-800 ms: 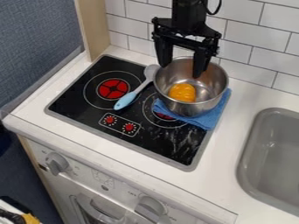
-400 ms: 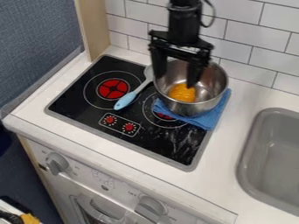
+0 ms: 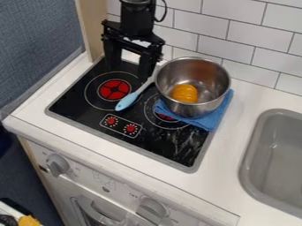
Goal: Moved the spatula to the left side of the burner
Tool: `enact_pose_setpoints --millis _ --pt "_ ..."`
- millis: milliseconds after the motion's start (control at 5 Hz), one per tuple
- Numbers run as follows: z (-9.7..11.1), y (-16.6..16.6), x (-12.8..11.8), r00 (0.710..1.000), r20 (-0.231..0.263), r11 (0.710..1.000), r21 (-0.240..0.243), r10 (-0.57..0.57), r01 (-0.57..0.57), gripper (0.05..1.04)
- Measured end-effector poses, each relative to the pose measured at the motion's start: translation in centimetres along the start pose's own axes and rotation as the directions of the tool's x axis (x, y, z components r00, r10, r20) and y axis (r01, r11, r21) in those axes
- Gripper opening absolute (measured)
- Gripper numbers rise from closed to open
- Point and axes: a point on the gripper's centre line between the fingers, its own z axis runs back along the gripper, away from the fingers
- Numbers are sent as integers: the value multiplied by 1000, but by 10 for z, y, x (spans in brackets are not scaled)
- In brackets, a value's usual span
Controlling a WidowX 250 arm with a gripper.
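Over the back of the black stove top, my gripper (image 3: 128, 74) hangs open, its two fingers well apart with nothing held between them. The spatula (image 3: 128, 101) lies slanted on the stove, light blue end toward the front and grey end toward the back, where my right finger partly hides it. It rests between the left burner (image 3: 114, 89) and the metal pot (image 3: 193, 107), to the right of that burner's red centre.
The pot holds an orange item (image 3: 184, 93) and stands on a folded blue cloth (image 3: 207, 120) over the right burner. Behind is a white tiled wall (image 3: 224, 43), at left a wooden post (image 3: 94, 28), at right a grey sink (image 3: 254, 145).
My gripper has moved left from above the pot to over the left rear of the stove. The spatula, pot and cloth have stayed where they were.
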Motion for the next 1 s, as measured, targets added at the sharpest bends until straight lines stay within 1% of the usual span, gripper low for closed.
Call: enact_pose_setpoints --millis 200,400,600,800,1000 --pt "-24 7 4 1000 0 1000 -7 8 -8 999" --pt "-53 5 13 1000 -4 998 -57 23 -23 999" --pt "-71 12 18 999 3 992 -115 53 -52 999" --pt "-76 12 21 999 10 991 -126 50 -48 947" --pt "-77 12 21 999 10 991 -127 40 -38 665"
